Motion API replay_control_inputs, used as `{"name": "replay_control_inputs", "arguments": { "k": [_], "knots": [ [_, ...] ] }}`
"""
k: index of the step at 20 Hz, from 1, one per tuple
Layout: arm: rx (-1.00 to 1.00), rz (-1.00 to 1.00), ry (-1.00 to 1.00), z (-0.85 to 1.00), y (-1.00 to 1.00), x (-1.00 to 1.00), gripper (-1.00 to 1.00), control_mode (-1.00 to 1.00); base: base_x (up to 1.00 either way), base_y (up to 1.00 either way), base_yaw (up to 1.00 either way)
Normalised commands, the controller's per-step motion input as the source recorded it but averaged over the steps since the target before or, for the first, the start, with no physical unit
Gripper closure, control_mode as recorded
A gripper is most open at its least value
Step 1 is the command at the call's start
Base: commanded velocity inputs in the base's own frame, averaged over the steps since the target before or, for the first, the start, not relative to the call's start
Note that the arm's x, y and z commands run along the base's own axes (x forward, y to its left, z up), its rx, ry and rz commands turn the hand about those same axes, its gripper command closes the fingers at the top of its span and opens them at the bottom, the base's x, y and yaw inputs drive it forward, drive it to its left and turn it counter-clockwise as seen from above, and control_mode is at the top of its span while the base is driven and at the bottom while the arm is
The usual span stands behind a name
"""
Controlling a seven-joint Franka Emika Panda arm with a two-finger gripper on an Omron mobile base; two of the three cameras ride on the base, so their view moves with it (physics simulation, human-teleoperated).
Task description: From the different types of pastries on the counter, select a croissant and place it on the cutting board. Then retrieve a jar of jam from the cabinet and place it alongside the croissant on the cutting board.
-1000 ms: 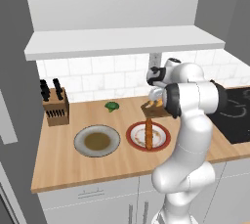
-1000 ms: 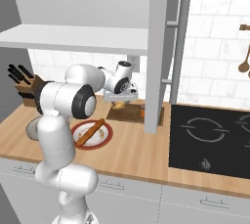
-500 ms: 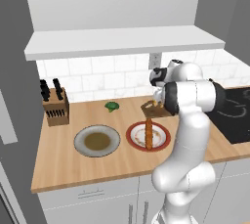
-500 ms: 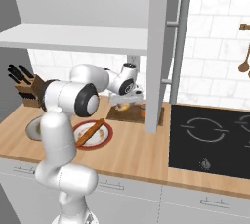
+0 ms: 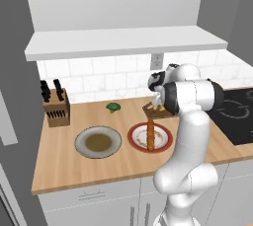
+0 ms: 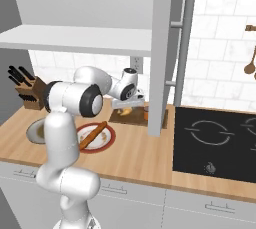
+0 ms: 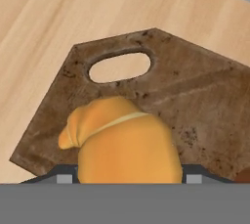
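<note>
Knives stand in the wooden block at the far left of the counter; next come a grey plate with a brown centre, then a red-rimmed plate carrying the stick pastry, its long axis running front to back. Further right, the gripper grasps the croissant just above the cutting board; whether they touch I cannot tell. In the hand view one croissant tip points left, below the board's handle hole.

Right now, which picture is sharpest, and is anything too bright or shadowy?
Hand view: the croissant looms close, sharp, with soft shading, above the cutting board. Left base view: even light, the tiles under the shelf are bright white. Right base view: no glare; the gripper is small, its fingers hard to make out.
</note>
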Motion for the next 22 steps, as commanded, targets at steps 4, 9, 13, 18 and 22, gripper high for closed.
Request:
{"name": "replay_control_inputs", "arguments": {
  "k": [4, 9, 13, 18, 22],
  "knots": [
    [0.00, 0.08, -0.02, 0.00, -0.23, 0.23, 1.00, -1.00, 0.00, 0.00, 0.00],
    [0.00, 0.00, 0.00, -0.02, 0.00, 0.01, 1.00, -1.00, 0.00, 0.00, 0.00],
    [-0.02, 0.00, 0.00, -0.54, 0.00, 0.05, 1.00, -1.00, 0.00, 0.00, 0.00],
    [0.00, 0.00, 0.00, -0.15, -0.01, 0.26, 1.00, -1.00, 0.00, 0.00, 0.00],
    [0.00, 0.00, 0.00, 0.00, 0.00, 0.30, 1.00, -1.00, 0.00, 0.00, 0.00]
  ]
}}
